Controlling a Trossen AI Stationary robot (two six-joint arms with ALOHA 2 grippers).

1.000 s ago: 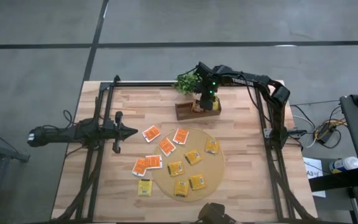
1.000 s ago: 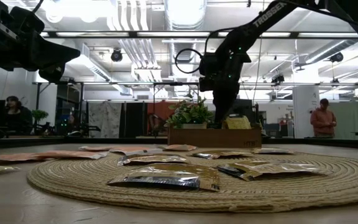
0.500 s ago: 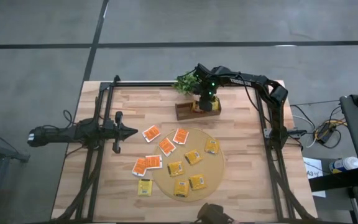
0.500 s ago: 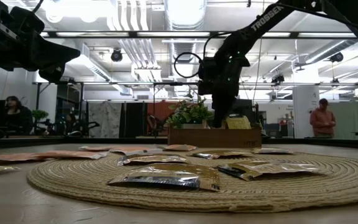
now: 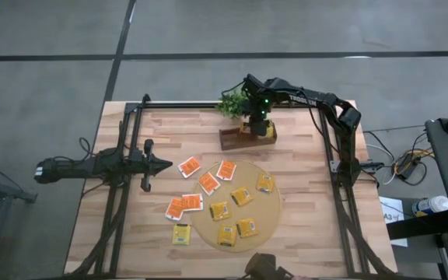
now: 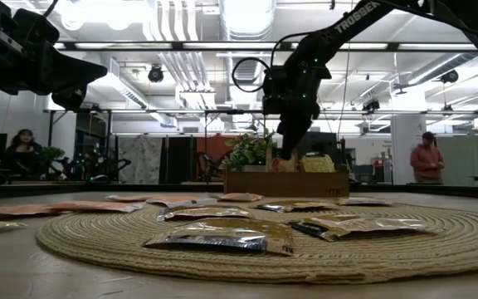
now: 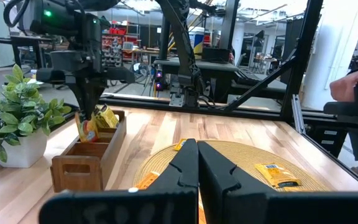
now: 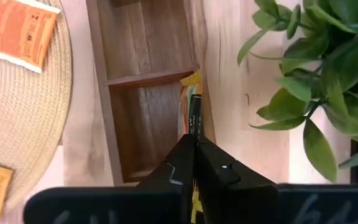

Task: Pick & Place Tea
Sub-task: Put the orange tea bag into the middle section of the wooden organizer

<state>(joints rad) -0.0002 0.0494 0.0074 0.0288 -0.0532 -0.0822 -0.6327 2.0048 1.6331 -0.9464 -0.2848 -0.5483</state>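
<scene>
At the left of the high view the left gripper [image 5: 164, 164] waits, jaws together. Tea packets [image 5: 209, 183] lie scattered at lower centre, on and beside the round mat [image 5: 273, 219]. Upper centre, the right gripper [image 5: 257, 129], jaws together, hangs over the wooden box [image 5: 232, 138], packets standing inside

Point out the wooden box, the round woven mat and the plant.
wooden box [image 7: 89, 163], left wrist view, near end wall.
round woven mat [image 5: 273, 210], high view, bare right edge.
plant [image 8: 316, 74], right wrist view, leaves.
</scene>
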